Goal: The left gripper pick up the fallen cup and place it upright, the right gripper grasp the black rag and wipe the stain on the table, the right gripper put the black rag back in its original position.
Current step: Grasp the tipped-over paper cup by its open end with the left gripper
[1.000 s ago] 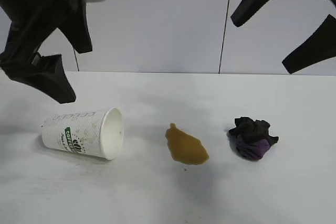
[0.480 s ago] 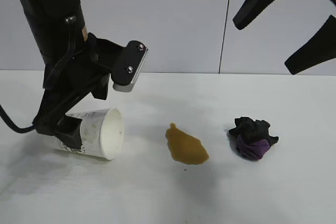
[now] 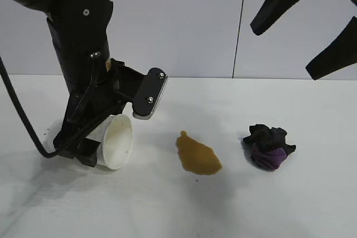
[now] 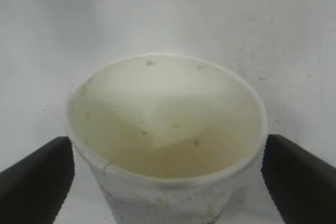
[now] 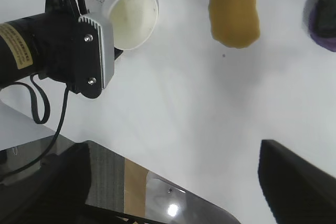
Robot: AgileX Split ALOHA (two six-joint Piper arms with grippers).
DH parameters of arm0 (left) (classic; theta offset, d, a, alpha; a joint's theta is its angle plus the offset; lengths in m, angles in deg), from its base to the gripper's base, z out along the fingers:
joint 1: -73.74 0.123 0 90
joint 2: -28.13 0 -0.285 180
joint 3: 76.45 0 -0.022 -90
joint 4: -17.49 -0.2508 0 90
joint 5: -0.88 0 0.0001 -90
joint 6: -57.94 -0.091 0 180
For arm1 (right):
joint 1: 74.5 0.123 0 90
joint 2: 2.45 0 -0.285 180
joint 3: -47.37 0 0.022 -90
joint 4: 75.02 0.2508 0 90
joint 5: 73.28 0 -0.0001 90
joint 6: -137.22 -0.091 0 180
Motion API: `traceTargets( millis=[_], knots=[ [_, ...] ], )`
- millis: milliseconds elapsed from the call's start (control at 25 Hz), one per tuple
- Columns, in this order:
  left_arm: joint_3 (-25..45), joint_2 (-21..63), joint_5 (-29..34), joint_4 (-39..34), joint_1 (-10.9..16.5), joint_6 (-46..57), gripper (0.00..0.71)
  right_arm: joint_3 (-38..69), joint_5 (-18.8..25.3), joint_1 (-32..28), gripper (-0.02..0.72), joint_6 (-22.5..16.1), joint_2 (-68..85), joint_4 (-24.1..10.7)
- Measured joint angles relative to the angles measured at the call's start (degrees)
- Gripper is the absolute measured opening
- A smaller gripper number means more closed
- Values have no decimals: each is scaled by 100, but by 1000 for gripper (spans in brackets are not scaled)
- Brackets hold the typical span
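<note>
The cup (image 3: 114, 141) lies on its side at the left of the white desk (image 3: 184, 204), its open mouth turned toward the right and toward the near edge. The left gripper (image 3: 83, 147) is down over it, and its 2 fingers (image 4: 34, 179) are spread wide, 1 on each side of the cup's wall just behind the rim. In the left wrist view a sliver of desk shows between each finger and the cup, so the fingers are released and not pressing it. The inside of the cup is pale with a few small brown specks.

To the right of the cup, near the middle of the desk, sits the stain (image 3: 197, 154), an amber-brown teardrop with its narrow end toward the far side. Farther right and apart from it lies the black rag (image 3: 269, 146), a bunched wad with a purple patch on its near side.

The right gripper (image 3: 309, 23) hangs high at the upper right, above and on the near side of the rag, with its 2 fingers parted and nothing between them.
</note>
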Motion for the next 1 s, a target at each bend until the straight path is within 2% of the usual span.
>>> traceTargets(
  millis=[480, 640, 760, 880, 1000],
  knots=[
    [-7, -261, -282, -81, 0, 205, 692, 0, -20, 0, 601, 0, 0, -148],
    [-7, -261, -358, -81, 0, 399, 589, 0, -25, 0, 601, 0, 0, -149],
    [-7, -261, -400, -68, 0, 440, 566, 0, -44, 0, 601, 0, 0, -154],
    [-7, -162, -565, 177, 0, 458, 561, 0, -65, 0, 601, 0, 0, -160],
    [-7, 180, -1035, 767, 70, 465, 559, 0, -92, 0, 601, 0, 0, -165]
  ],
)
